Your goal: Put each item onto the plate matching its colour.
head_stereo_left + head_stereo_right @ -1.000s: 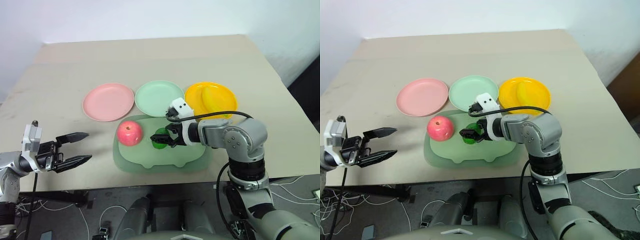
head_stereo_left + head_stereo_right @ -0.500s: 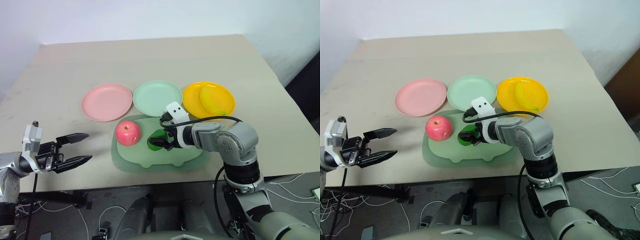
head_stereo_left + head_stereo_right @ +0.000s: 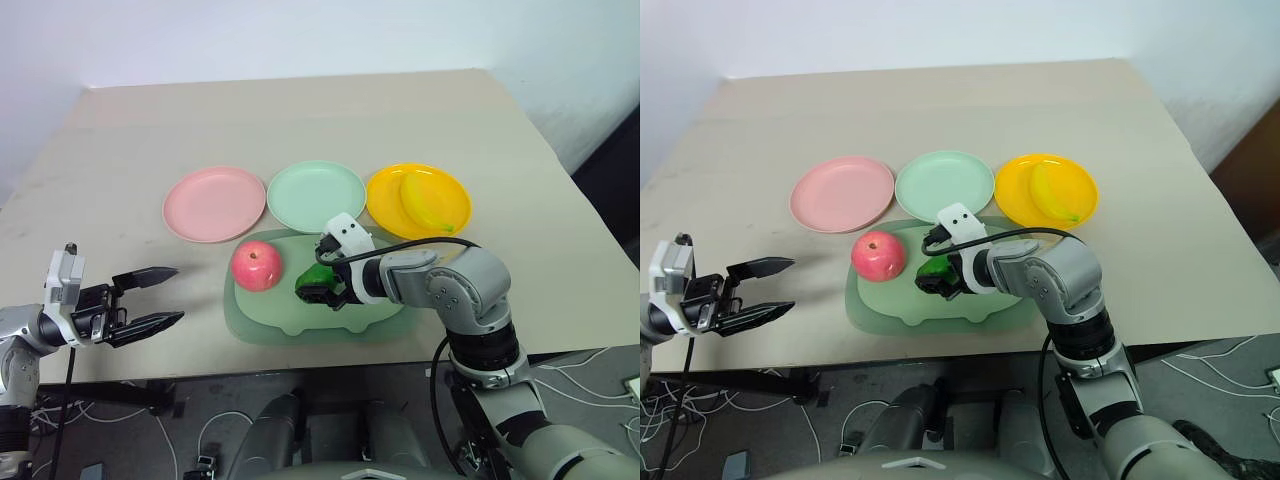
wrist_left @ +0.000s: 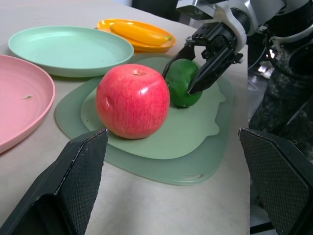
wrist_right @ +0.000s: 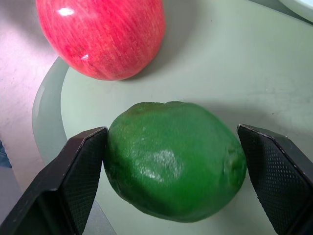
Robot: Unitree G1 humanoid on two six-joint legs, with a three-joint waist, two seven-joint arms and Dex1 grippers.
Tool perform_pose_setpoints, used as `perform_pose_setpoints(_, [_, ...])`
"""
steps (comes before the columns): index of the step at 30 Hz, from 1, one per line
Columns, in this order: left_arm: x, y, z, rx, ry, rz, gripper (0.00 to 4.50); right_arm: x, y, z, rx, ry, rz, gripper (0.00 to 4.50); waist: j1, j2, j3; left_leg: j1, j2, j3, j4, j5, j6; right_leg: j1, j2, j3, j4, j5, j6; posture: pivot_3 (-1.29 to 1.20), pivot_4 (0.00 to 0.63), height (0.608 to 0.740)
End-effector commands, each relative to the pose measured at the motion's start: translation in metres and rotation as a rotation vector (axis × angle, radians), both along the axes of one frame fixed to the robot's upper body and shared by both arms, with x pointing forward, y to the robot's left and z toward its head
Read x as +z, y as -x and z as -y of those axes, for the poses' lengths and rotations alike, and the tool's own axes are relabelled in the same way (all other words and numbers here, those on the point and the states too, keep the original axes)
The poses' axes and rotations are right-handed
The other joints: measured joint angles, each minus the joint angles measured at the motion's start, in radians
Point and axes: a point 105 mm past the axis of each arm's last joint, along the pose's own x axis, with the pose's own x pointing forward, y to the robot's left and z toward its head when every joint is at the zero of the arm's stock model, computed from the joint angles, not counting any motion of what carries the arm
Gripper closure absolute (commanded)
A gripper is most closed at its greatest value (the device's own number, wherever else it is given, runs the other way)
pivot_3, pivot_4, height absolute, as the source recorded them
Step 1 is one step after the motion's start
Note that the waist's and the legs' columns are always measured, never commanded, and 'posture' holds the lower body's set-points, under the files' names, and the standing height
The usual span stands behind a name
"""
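Observation:
A dark green oval fruit lies on the pale green mat, and my right gripper is open with a finger on each of its sides. The pinkish-red apple stands upright on the mat just left of it, apart from it. The yellow banana lies on the yellow-orange plate. Behind the mat, the pink plate and the mint green plate hold nothing. My left gripper hangs open off the table's front left, pointing toward the apple, well short of it.
The three plates stand in a row just behind the mat, the mint one nearly touching it. The table's front edge runs close below the mat. Cables lie on the floor beneath.
My right gripper has sunk slightly and its open fingers are now on either side of the green fruit. The left arm has kept still; the camera shifted a little.

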Motion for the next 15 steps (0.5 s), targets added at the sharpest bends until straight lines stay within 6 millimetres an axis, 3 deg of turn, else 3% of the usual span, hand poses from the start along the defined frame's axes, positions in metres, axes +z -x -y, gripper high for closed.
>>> perform_pose_setpoints(1, [0.009, 0.001, -0.003, 0.005, -0.016, 0.043, 0.00, 0.004, -0.002, 0.001, -0.010, -0.011, 0.022, 0.82, 0.000, 0.000, 0.000, 0.000, 0.000, 0.000, 0.000, 0.000, 0.000, 0.000, 0.000, 0.000, 0.000, 0.000, 0.000, 0.00, 0.150, 0.737])
perform_pose_setpoints(4, [0.009, 0.001, -0.003, 0.006, -0.015, 0.042, 0.00, 0.006, -0.003, 0.002, -0.010, -0.018, 0.020, 1.38, 0.000, 0.000, 0.000, 0.000, 0.000, 0.000, 0.000, 0.000, 0.000, 0.000, 0.000, 0.000, 0.000, 0.000, 0.000, 0.00, 0.150, 0.737])
perform_pose_setpoints(8, [0.010, 0.000, -0.002, 0.005, -0.014, 0.042, 0.00, 0.016, 0.000, 0.004, 0.044, -0.029, 0.030, 1.41, 0.001, 0.000, 0.000, 0.000, 0.000, 0.000, 0.000, 0.000, 0.000, 0.000, 0.000, 0.000, 0.000, 0.000, 0.000, 0.00, 0.150, 0.737])
perform_pose_setpoints(9, [0.010, 0.000, -0.002, 0.005, -0.013, 0.043, 0.00, 0.029, -0.005, 0.005, 0.065, -0.065, 0.061, 1.41, 0.001, 0.000, 0.000, 0.000, 0.000, 0.000, 0.000, 0.000, 0.000, 0.000, 0.000, 0.000, 0.000, 0.000, 0.000, 0.00, 0.150, 0.737])
perform_pose_setpoints(12, [0.011, -0.001, -0.002, 0.005, -0.012, 0.045, 0.00, 0.073, -0.037, 0.017, 0.021, -0.162, 0.183, 1.41, -0.002, 0.001, 0.001, -0.001, 0.000, 0.000, 0.000, 0.000, 0.000, -0.001, 0.000, 0.000, 0.000, 0.000, 0.000, 0.00, 0.150, 0.737])
perform_pose_setpoints(15, [0.011, -0.003, -0.002, 0.007, -0.010, 0.047, 0.00, 0.097, -0.068, 0.028, -0.050, -0.200, 0.275, 1.41, -0.003, 0.000, 0.000, -0.001, 0.001, 0.000, 0.000, 0.000, 0.000, -0.002, 0.001, 0.001, 0.000, 0.001, -0.001, 0.00, 0.150, 0.737])
